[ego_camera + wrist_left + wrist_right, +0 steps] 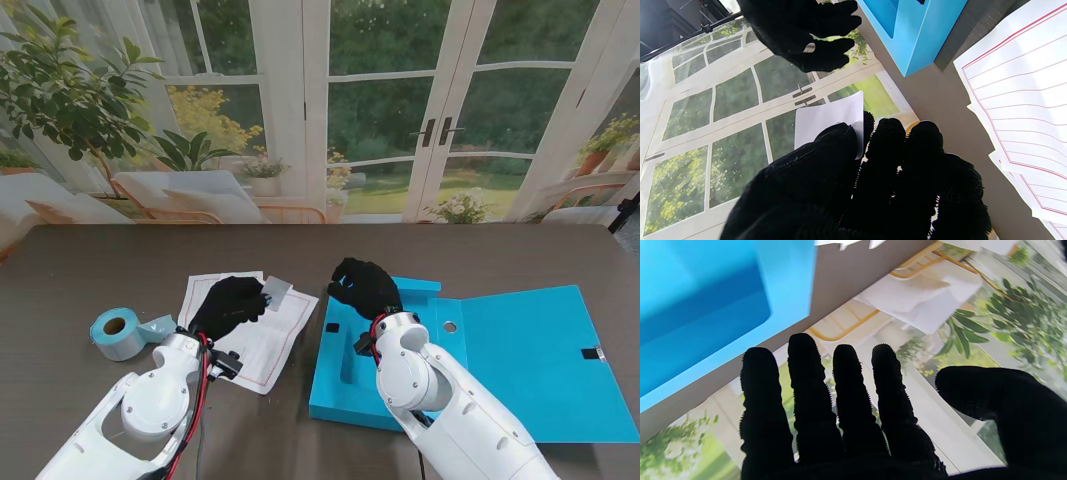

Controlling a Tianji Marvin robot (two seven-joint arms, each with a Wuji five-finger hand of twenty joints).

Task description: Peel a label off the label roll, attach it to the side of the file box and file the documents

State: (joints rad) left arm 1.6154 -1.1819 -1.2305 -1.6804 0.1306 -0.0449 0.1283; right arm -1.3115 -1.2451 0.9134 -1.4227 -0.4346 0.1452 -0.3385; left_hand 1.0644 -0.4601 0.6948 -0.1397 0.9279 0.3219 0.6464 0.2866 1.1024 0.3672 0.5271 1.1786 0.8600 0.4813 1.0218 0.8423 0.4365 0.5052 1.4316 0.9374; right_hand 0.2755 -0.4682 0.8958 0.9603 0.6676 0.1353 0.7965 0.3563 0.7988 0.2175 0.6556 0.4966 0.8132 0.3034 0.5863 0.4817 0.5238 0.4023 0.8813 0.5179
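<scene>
My left hand (230, 305) hovers over the lined documents (262, 335) and pinches a small white label (277, 291) between thumb and fingers; the left wrist view shows that label (830, 118) sticking out past the thumb. The blue file box (365, 375) lies open right of the papers, its lid (535, 350) folded out flat. My right hand (365, 285) floats above the box's far left corner with fingers spread and nothing in it. In the right wrist view the fingers (845, 400) are apart beside the box wall (706, 306). The label roll (118, 333) lies at the left.
The dark table (100, 270) runs to a backdrop of windows and plants at its far edge. In the left wrist view the box corner (913, 36) stands beside the documents (1023, 93), with my right hand (806, 30) beyond the label.
</scene>
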